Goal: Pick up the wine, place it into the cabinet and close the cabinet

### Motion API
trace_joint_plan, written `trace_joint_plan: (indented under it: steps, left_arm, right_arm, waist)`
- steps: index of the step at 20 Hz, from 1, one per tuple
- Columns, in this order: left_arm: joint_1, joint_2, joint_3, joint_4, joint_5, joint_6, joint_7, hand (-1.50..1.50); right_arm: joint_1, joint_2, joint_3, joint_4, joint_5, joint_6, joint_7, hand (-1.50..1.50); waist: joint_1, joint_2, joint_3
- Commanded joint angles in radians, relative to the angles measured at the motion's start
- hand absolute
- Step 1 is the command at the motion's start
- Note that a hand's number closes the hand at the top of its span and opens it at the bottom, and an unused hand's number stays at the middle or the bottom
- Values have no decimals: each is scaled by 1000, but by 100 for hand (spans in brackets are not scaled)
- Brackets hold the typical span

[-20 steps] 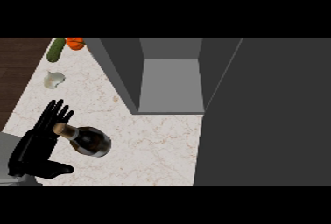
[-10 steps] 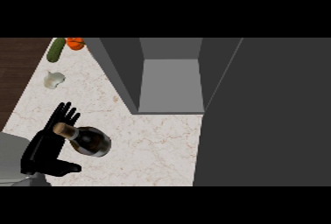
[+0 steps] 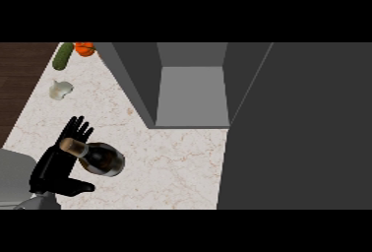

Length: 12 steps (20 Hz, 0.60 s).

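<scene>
One hand (image 3: 56, 165) is visible, at the lower left of the head view: the robot's left, black, on a grey forearm entering from the lower left corner. Its fingers (image 3: 75, 129) are straight and spread, pointing up the frame; the thumb (image 3: 75, 187) sticks out to the right below. The hand grasps nothing.

The wine (image 3: 98, 157), a dark bottle with a tan cork end, stands upright on the pale marbled counter (image 3: 174, 167). Its top overlaps the palm, so the bottle sits just beside or against the flat hand; contact cannot be confirmed.

The cabinet (image 3: 193, 93) is grey and open, with its interior floor showing. Its dark door (image 3: 298, 128) fills the right side of the view.

At the far left counter edge lie a green cucumber (image 3: 63, 55), an orange vegetable (image 3: 84, 48) and a pale garlic bulb (image 3: 60, 90), well apart from the bottle.
</scene>
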Motion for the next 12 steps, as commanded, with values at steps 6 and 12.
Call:
trace_joint_plan:
  steps: [6, 12]
  left_arm:
    - [-46, -5, -33, 192, -85, -5, -156, -150]
    - [-56, -7, -28, 232, -54, -23, -158, -150]
  right_arm:
    - [-36, -3, -26, -75, -61, -2, 32, -150]
    - [-34, -25, -34, -151, -65, -8, 115, -150]
  waist:
    - [1, 1, 0]
    - [-1, 0, 0]
